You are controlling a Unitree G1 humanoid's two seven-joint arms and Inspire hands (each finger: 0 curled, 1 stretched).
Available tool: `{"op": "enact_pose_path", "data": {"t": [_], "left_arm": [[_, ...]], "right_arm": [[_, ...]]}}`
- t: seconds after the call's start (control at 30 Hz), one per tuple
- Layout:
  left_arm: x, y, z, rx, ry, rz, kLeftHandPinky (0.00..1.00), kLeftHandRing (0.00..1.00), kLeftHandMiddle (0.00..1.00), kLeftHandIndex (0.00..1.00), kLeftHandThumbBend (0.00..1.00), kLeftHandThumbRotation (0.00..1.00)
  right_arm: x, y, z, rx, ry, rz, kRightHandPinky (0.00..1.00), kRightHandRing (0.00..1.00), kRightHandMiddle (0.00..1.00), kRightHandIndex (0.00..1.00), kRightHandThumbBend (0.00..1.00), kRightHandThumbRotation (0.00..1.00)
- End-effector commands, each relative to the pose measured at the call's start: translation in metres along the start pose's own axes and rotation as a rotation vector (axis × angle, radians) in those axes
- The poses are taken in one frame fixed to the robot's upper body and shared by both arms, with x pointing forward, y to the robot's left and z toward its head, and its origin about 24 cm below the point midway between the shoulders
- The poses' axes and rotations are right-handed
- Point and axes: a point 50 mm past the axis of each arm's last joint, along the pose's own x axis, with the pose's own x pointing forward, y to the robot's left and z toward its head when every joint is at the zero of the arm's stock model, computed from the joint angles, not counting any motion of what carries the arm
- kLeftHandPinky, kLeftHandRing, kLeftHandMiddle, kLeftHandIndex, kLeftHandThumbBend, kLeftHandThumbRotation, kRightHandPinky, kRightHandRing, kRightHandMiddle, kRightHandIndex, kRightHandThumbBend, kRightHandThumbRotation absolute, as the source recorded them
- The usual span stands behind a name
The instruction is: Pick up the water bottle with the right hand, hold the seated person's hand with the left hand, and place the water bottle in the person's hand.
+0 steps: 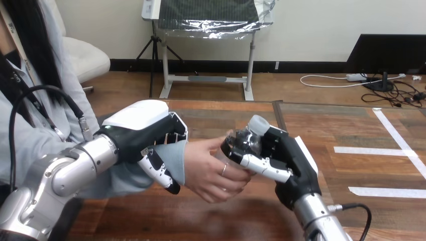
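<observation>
Wooden desk, marked with white tape.
The desk (211,218) is made of brown planks in mixed tones, with a dark seam (279,118) running in from its far edge. Flat pieces of white tape lie on its right part. A long strip (399,140) slants from the far edge toward the right side. A short strip (369,149) reaches it crosswise, and a third strip (387,192) lies nearer, apart from both.

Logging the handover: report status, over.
Left hand curled round the person's wrist. Right hand gripping water bottle; person's hand also wrapped on it. No obstruction seen.
</observation>
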Motion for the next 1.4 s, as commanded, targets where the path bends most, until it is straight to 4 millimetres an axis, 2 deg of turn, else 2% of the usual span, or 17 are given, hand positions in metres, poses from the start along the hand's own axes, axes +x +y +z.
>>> {"op": "enact_pose_path", "data": {"t": [0.0,0.53,1.37], "left_arm": [[0.025,0.071,0.049,0.101,-0.229,0.243,0.20,0.25,0.32,0.33,0.90,0.00],[0.031,0.065,0.046,0.084,-0.214,0.235,0.20,0.25,0.32,0.32,0.91,0.00],[0.032,0.057,0.037,0.090,-0.172,0.211,0.21,0.27,0.33,0.33,0.90,0.00]], "right_arm": [[0.021,0.035,0.074,-0.043,-0.315,0.104,0.29,0.41,0.48,0.49,0.46,0.00],[0.003,0.048,0.101,-0.078,-0.390,0.138,0.26,0.35,0.45,0.46,0.48,0.00],[-0.009,0.042,0.126,-0.104,-0.436,0.143,0.24,0.35,0.46,0.45,0.49,0.00]]}}
